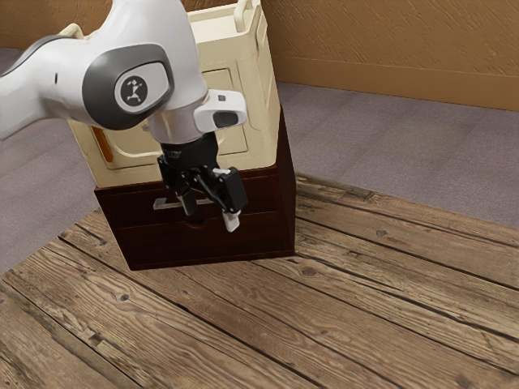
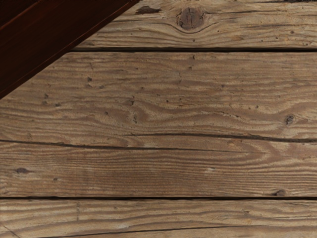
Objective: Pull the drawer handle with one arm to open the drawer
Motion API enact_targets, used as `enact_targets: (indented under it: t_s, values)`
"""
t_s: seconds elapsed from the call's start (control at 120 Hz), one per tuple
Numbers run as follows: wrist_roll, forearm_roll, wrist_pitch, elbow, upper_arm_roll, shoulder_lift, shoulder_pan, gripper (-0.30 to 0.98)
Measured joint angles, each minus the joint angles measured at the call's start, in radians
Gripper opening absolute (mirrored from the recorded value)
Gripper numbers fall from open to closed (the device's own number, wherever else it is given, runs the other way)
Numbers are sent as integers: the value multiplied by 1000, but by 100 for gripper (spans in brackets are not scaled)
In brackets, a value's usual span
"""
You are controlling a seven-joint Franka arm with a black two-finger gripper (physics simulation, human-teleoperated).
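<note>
My gripper (image 1: pixel 211 212) points downward in front of the dark brown drawer cabinet (image 1: pixel 154 245) in the exterior view, its two fingers apart with nothing between them. A pale bar handle (image 1: pixel 169 204) is on the upper drawer front (image 1: pixel 126 209), toward the exterior view's left of the gripper; its far end is partly behind a finger. The drawer front looks flush with the cabinet. In the wrist view the dark wood of the cabinet (image 2: pixel 42 37) cuts across one corner.
A cream-coloured case (image 1: pixel 258 97) with a raised handle stands on top of the cabinet, close behind the arm. The cabinet rests on a wooden plank table (image 1: pixel 324 324), whose boards (image 2: pixel 173 99) lie under my hand. A brown wall and carpet are beyond.
</note>
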Motion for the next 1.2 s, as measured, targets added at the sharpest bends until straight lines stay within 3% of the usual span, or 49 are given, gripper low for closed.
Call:
enact_targets:
  t_s: [0.008,0.05,0.083,0.133,0.2,0.358,0.483,0.725,0.783,0.842,0.992,1.2]
  values:
    - [0,0,0,0,0,0,0,68]
    - [6,-7,-13,156,185,27,-180,68]
    - [10,-11,-22,219,258,38,-241,68]
    - [16,-16,-34,262,310,45,-256,67]
    - [23,-18,-47,308,334,26,-203,67]
    - [34,-23,-65,370,314,-39,21,66]
    - [-95,-51,-71,370,293,-30,72,66]
    - [-557,-74,-80,350,261,-15,-81,66]
    - [-644,-72,-73,292,254,-32,-130,66]
    - [-724,-73,-27,139,242,-89,-169,66]
    - [-953,-77,104,-126,191,-230,-119,65]
    - [-1323,-79,238,-248,163,-262,-115,65]
